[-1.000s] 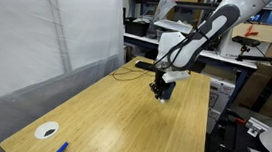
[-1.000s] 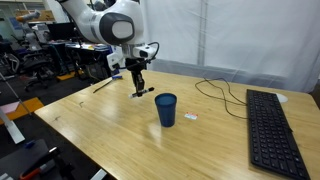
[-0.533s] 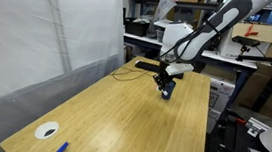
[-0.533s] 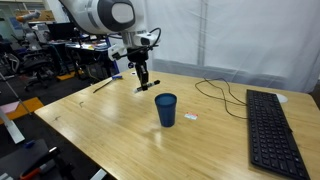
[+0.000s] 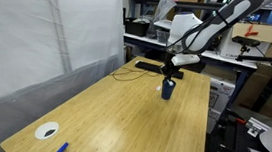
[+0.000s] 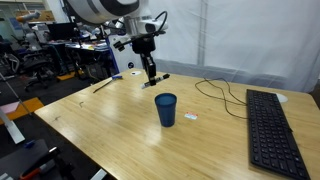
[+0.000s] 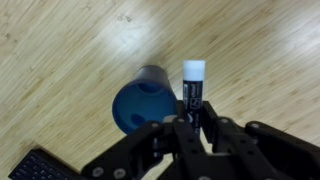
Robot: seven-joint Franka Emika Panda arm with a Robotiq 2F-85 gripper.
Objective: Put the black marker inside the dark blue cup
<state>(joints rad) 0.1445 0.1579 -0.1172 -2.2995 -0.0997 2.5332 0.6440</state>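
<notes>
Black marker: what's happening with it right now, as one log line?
fingers: shut on black marker | dark blue cup: upright on table | marker: held above table, not yet in cup

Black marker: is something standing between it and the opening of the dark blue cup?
Nothing visible does. The hand holds the black marker in the air, to one side of the dark blue cup, whose mouth is open. Only bare table lies between them.

Wood-grain table, light top, taken as ref. White plastic sheeting hangs close along table's long side, acts as wall; seen in both exterior views. Beyond table's far end: cluttered workbench, cardboard boxes. Off another table corner: office chairs, desks. Light even, indoor.
</notes>
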